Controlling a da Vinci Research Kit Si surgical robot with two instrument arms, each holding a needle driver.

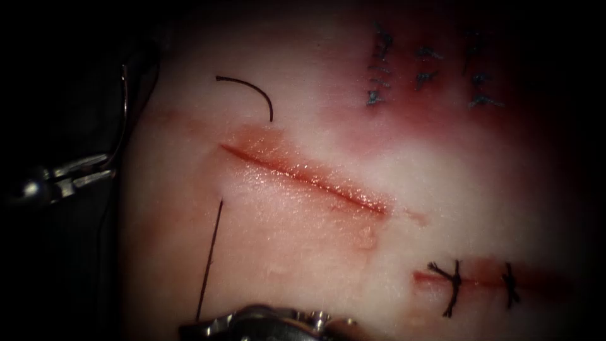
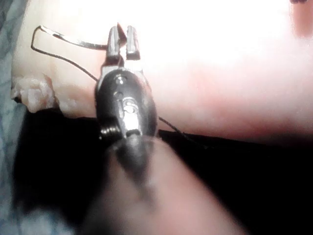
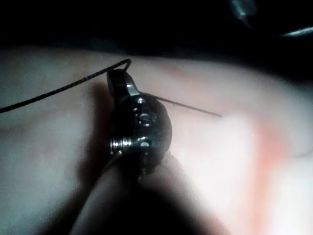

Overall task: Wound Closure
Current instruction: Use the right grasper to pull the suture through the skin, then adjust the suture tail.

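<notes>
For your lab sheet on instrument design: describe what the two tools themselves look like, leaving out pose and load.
Both are shiny silver metal. The left tool has two short, narrow jaws on a rounded, bulb-shaped wrist with small round pins, plus a ridged collar where it meets a thin shaft. The right tool has the same rounded wrist, round pins and threaded-looking collar. No cables or printed markings are visible.

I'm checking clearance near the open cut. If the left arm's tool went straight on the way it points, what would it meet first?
Probably the pale pork tissue's left edge: the left tool, gripping the curved steel needle, points right toward it. Depth is unclear.
</notes>
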